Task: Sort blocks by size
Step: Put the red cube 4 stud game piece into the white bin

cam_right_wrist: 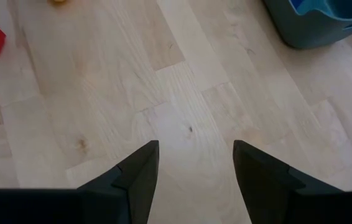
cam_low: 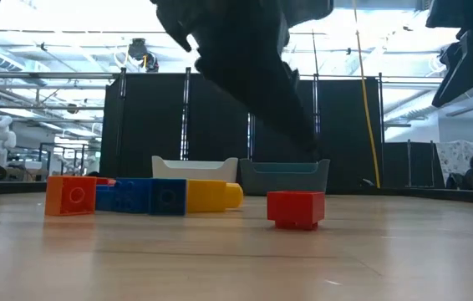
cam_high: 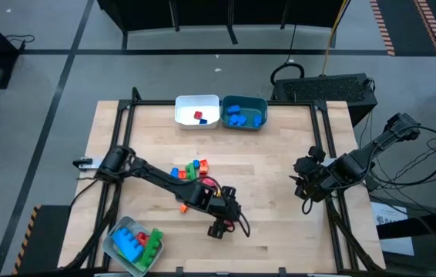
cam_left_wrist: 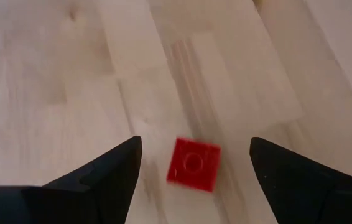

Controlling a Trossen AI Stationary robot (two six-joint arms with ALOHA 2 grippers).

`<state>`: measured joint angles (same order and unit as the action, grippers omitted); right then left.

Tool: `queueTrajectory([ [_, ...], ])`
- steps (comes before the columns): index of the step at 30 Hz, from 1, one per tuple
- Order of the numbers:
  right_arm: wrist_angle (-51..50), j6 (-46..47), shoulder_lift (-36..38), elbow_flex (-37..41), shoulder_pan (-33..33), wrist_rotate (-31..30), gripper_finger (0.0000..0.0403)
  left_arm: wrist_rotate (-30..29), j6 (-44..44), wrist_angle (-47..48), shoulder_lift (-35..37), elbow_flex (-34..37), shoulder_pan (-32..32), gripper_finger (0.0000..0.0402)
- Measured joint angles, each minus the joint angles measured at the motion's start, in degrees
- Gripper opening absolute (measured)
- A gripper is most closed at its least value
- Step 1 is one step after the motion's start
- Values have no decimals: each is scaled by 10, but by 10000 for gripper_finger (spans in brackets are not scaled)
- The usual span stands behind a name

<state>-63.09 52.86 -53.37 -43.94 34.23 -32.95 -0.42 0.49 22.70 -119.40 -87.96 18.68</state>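
Nearest the front edge of the bench (cam_high: pixel 280 177): clear-grey bin (cam_high: pixel 112 245) at the front left corner, blue and green blocks (cam_high: pixel 135 242) piled in it.

Left claw (cam_left_wrist: pixel 194 163) hung over the front middle of the bench, fingers spread wide, gripping nothing. A small red cube (cam_left_wrist: pixel 193 163) lay on the wood between the fingertips, touching neither; the low view showed it standing alone (cam_low: pixel 296 206).

Behind it, mid-bench: loose cluster of bricks (cam_high: pixel 190 171) in orange, blue, yellow, green and red, lying close together.

Right claw (cam_right_wrist: pixel 194 163) waited over bare wood at the right side, fingers apart and empty.

Far edge: white bin (cam_high: pixel 183 115) holding one red brick (cam_high: pixel 199 116), and just beside it the teal bin (cam_high: pixel 263 108) holding blue bricks (cam_high: pixel 237 115).
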Motion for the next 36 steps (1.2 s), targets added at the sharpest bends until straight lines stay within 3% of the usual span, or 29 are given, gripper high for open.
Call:
queueTrajectory([
  [12,13,0,-6,0,0,0,192,42,-1,-40,-35,7,-3,300],
  [23,18,-2,-43,0,0,0,192,70,-17,-124,-33,63,-14,300],
  [29,18,-6,-58,0,0,0,192,114,-47,-156,-32,97,-29,299],
  [36,18,-2,-59,0,0,0,192,123,-47,-197,-31,121,-36,254],
])
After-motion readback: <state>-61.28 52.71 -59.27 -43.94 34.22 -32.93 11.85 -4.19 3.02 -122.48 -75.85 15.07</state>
